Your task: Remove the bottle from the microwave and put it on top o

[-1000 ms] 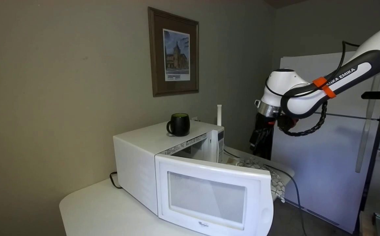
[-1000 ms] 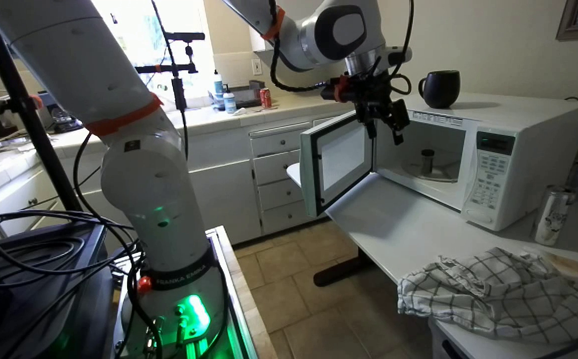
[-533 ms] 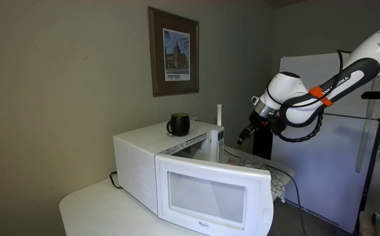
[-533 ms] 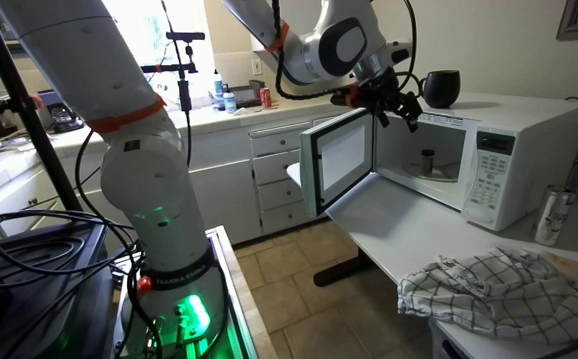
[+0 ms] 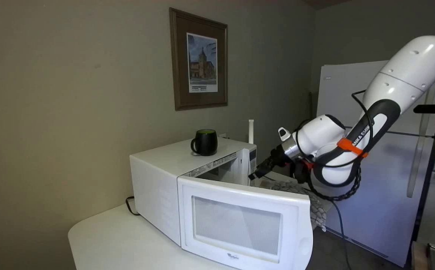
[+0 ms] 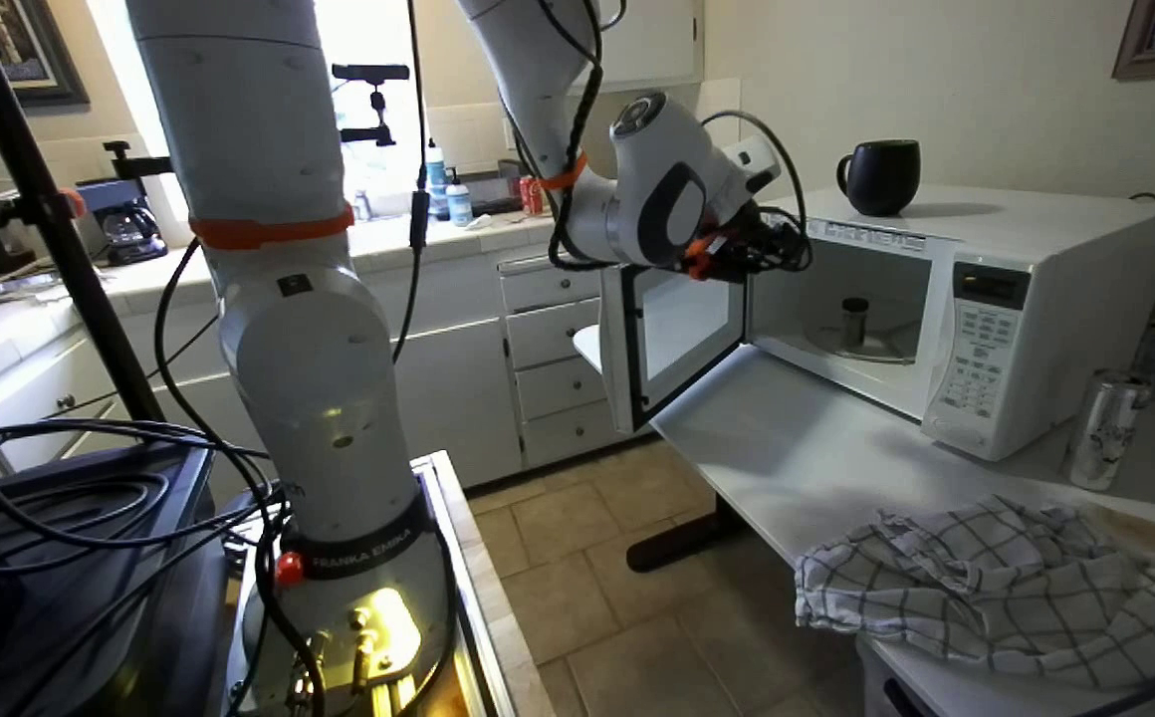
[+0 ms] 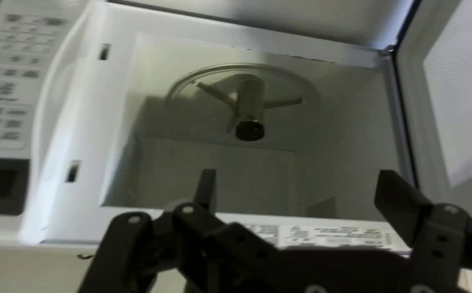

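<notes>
The gripper (image 7: 296, 182) is hovering in front of the open microwave (image 6: 1085, 314), gaping wide and holding nothing, while the bottle (image 7: 251, 103) is standing upright inside the microwave and a black mug (image 6: 881, 179) is sitting on top.

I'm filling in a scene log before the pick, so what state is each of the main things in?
Jaws: open, holding nothing.
Microwave: door open.
Bottle: upright on the turntable.
Mug: upright on the microwave; full or empty, can't tell.
Tall can: upright.
Checked cloth: crumpled on the table.
Drawers: shut.
Base light: lit yellow.
</notes>
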Robot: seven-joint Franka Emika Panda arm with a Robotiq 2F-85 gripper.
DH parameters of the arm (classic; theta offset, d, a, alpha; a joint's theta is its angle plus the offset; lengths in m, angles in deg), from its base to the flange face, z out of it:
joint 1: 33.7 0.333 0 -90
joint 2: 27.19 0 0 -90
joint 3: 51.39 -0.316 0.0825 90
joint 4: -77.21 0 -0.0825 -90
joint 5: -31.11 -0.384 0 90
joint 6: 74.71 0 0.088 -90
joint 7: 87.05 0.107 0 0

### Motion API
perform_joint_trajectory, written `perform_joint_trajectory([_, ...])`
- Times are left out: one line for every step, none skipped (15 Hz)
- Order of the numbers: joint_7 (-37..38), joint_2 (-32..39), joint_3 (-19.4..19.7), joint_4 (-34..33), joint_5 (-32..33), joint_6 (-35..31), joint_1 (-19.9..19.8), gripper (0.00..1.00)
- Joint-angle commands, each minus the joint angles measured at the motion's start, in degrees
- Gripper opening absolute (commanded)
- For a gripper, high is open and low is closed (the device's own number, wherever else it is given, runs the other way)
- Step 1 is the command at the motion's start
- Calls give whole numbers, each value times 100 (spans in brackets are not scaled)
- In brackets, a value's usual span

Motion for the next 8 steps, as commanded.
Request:
perform_joint_trajectory([1142,1364,-225,-69,1526,-1575,-607,100])
perform_joint_trajectory([1101,1649,-112,-26,1681,-1984,-737,100])
perform_joint_trajectory([1074,1816,15,-3,1694,-2211,-858,100])
perform_joint_trajectory([890,1923,-189,44,1610,-2394,-1261,100])
perform_joint_trajectory([760,1661,-326,80,1280,-2041,-989,100])
perform_joint_trajectory([729,1856,-296,82,1350,-2260,-1205,100])
perform_joint_trajectory([714,1959,-279,76,1413,-2353,-1347,100])
perform_joint_trajectory([719,1988,-276,71,1446,-2379,-1414,100])
